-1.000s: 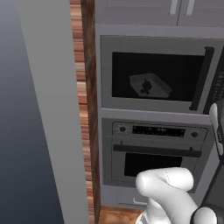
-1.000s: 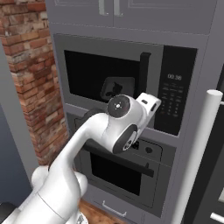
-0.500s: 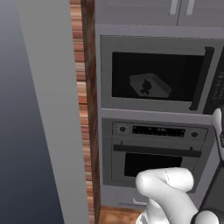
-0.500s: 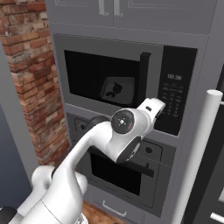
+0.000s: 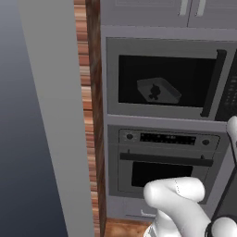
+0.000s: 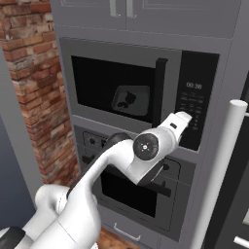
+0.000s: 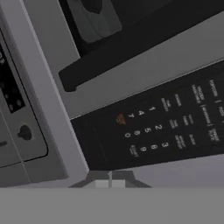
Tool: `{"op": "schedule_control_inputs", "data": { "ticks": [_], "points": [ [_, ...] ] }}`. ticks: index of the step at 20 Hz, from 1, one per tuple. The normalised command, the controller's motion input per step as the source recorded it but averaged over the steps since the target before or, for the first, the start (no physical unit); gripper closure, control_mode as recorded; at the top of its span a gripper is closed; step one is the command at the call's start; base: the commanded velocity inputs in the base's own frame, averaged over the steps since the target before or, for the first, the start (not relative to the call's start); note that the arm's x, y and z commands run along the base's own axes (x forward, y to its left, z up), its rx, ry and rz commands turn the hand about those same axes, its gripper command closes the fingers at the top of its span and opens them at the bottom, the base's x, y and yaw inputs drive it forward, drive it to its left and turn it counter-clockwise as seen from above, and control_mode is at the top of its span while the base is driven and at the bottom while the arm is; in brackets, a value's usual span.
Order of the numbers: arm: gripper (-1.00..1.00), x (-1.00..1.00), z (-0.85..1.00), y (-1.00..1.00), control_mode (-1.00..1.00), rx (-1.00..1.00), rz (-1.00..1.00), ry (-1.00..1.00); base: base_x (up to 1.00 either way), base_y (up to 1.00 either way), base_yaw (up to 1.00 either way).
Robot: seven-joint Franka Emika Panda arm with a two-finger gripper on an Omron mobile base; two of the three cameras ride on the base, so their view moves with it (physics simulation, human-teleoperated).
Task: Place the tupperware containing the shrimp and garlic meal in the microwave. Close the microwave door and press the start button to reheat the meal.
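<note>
Hand (image 7: 109, 179) held just off the keypad panel (image 6: 196, 104)
Fingers are pressed together on nothing; the microwave door (image 6: 116, 87) is closed flush, the tupperware (image 6: 130, 100) seen behind it.

i see the gripper (image 7: 109, 178) with fingertips together, close before the black keypad panel (image 7: 166, 127). the microwave door (image 7: 131, 65) is shut, its black handle (image 7: 144, 41) alongside the panel.

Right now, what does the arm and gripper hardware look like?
Glossy white arm of rounded tubular links, with dark bands at the joints and a round grey cap with a black rim on the joint nearest the hand. The gripper shows two small light grey finger tips. No cables visible.
</note>
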Motion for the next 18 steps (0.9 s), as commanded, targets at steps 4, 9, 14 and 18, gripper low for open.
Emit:
{"op": "schedule_control_inputs", "data": {
  "ticks": [4, 9, 14, 18],
  "points": [
    [1.00, 0.15, -0.05, -0.13, -1.00, 0.00, 0.00, -0.07, 0.00, 0.00, 0.00],
    [1.00, 0.22, -0.16, -0.11, -1.00, 0.00, 0.00, -0.03, 0.00, 0.00, 0.00],
    [1.00, 0.31, -0.15, -0.15, -1.00, 0.00, 0.00, 0.00, 0.00, 0.00, 0.00],
    [1.00, 0.30, -0.08, -0.21, -1.00, 0.00, 0.00, 0.00, 0.00, 0.00, 0.00]
  ]
}}
